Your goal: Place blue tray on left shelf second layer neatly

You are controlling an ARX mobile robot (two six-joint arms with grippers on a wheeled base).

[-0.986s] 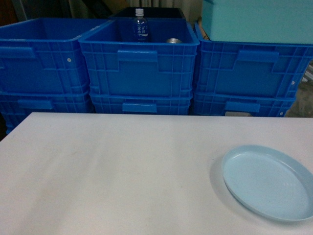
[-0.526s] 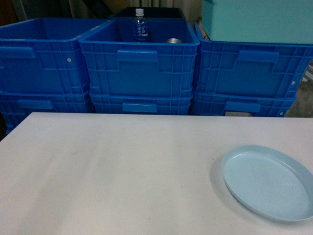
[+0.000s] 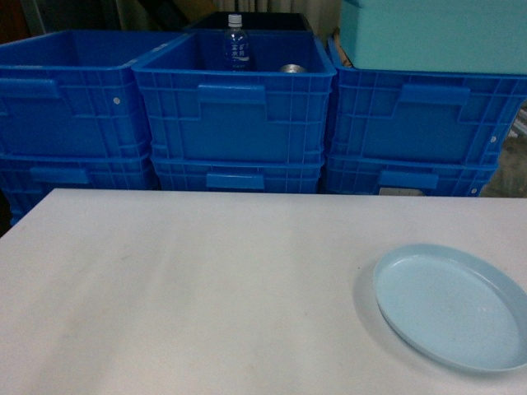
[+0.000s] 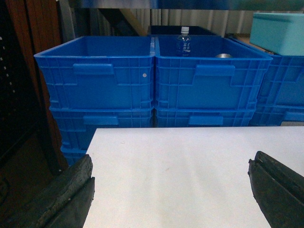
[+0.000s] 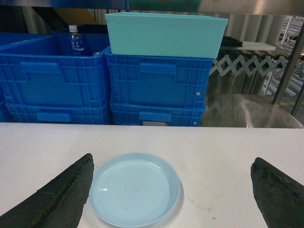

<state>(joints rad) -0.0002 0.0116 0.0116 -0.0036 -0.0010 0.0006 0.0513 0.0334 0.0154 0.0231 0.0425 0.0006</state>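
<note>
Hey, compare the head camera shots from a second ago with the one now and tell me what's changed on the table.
Nothing visibly changed. The blue tray lies flat in the same spot at the right of the white table, untouched, with no arm in the head view. The blue crates behind, the water bottle in the middle one and the teal bin on the right stack are as they were.

table (image 3: pixel 206 288): bare left and centre | blue crates (image 3: pixel 235 107): wall off its far edge
</note>
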